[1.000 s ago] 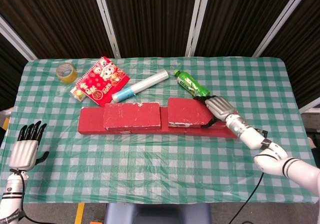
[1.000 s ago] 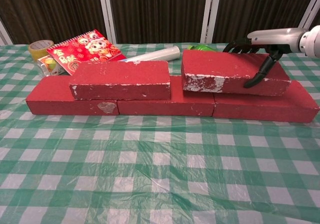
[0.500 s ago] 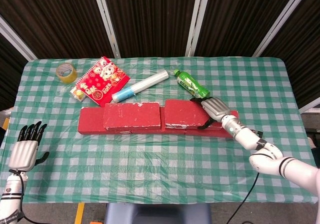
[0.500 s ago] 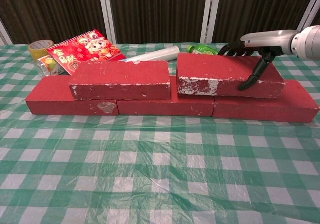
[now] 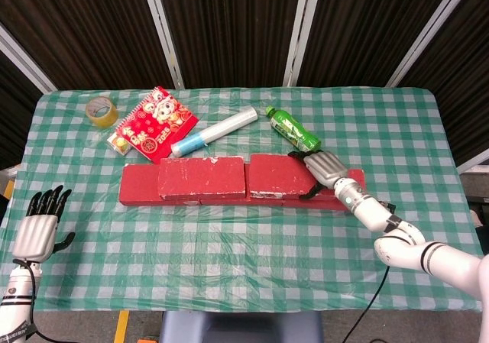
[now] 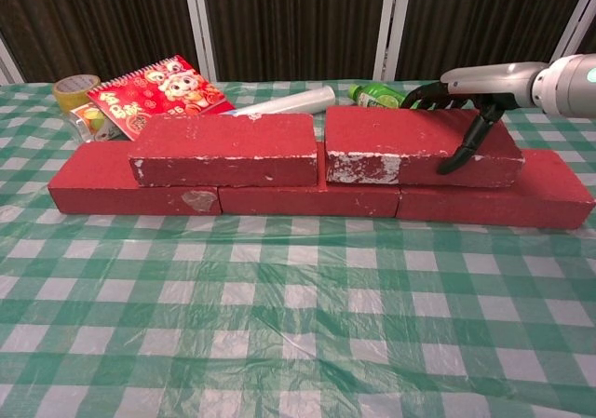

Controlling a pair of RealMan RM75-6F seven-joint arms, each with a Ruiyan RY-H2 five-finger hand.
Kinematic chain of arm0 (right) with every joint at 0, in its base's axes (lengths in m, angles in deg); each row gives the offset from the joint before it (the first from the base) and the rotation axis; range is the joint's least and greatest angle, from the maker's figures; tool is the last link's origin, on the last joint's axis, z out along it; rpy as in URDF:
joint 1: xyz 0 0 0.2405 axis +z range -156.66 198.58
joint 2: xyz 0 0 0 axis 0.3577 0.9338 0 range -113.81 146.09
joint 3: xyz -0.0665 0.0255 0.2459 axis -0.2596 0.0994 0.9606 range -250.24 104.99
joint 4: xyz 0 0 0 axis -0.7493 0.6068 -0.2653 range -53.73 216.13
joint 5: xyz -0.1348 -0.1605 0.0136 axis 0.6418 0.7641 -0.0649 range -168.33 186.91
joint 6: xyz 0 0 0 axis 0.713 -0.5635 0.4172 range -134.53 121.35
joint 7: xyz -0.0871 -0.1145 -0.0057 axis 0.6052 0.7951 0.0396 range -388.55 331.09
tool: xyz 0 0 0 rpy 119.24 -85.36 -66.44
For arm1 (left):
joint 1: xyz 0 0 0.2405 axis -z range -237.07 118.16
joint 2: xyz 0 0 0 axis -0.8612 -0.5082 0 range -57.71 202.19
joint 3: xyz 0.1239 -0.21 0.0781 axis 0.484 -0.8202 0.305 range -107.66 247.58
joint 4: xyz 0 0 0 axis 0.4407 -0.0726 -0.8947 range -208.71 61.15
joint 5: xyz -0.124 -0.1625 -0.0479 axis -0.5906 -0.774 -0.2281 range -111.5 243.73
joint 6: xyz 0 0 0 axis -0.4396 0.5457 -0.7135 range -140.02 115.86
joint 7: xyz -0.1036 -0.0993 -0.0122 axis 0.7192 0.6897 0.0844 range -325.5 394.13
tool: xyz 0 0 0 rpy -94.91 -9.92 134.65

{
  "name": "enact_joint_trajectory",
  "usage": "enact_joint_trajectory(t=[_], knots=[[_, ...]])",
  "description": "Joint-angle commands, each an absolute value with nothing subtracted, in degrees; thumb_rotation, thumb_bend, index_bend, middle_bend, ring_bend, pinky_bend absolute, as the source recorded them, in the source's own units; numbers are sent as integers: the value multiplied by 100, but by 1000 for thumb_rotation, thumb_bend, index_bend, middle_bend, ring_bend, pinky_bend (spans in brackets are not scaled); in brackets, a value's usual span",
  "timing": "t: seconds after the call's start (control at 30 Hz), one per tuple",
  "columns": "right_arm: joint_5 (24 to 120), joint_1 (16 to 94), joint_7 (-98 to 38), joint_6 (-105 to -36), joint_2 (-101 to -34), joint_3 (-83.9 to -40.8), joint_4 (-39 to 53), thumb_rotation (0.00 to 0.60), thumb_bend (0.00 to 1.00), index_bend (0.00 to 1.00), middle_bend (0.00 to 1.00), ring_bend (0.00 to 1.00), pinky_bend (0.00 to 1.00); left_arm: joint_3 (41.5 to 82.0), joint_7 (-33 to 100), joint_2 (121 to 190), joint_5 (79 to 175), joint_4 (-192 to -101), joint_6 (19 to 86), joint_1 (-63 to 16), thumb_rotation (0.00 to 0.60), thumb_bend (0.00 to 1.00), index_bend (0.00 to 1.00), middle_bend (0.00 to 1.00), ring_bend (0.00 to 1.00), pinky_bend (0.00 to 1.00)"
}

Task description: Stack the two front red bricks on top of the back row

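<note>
Two red bricks lie on top of a bottom row of red bricks (image 5: 137, 189) (image 6: 112, 187). The left top brick (image 5: 201, 177) (image 6: 223, 148) lies free. The right top brick (image 5: 276, 175) (image 6: 396, 143) sits almost end to end with it. My right hand (image 5: 325, 167) (image 6: 467, 87) grips that brick's right end, fingers over its far edge and thumb on the front face. Low at the table's left edge, my left hand (image 5: 40, 224) is open and holds nothing; only the head view shows it.
Behind the bricks lie a green bottle (image 5: 293, 129) (image 6: 377, 92), a white roll (image 5: 215, 131) (image 6: 284, 104), a red calendar booklet (image 5: 155, 124) (image 6: 154, 87) and a tape roll (image 5: 102, 111) (image 6: 74, 90). The checked tablecloth (image 5: 244, 244) stretches in front.
My right hand has carried the right top brick leftward and down to the bottom row, narrowing the gap to the left top brick. The left hand has not moved.
</note>
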State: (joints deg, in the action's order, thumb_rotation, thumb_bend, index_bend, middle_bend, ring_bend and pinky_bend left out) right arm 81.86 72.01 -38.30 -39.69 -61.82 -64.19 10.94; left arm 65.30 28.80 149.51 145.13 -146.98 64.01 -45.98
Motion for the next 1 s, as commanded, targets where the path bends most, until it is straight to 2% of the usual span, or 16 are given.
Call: enact_joint_trajectory(t=[0.03,0.43,0.57,0.73,1.0], knots=[[8105,7205,-3715,-3995,-6214,-6411,1052,600,133,495,422,444,483,6525,2887,14941,14511,-14707,6407,-4603,600,260,0,0,0,15],[7847,7204,-3400,-4065,-6216,-6379,876,600,134,446,422,416,479,6524,2938,14917,14548,-14723,6432,-4612,600,258,0,0,0,15],[7715,7216,-3284,-4037,-6221,-6378,858,600,134,355,407,344,434,6534,2946,14908,14566,-14741,6450,-4623,600,258,0,0,0,15],[7559,7237,-3146,-3988,-6206,-6384,807,600,134,226,311,240,385,6525,2958,14907,14568,-14730,6456,-4623,600,259,0,0,0,16],[7451,7242,-3016,-3991,-6175,-6397,719,600,134,134,247,184,370,6519,2974,14907,14574,-14725,6461,-4624,600,260,0,0,0,15]])
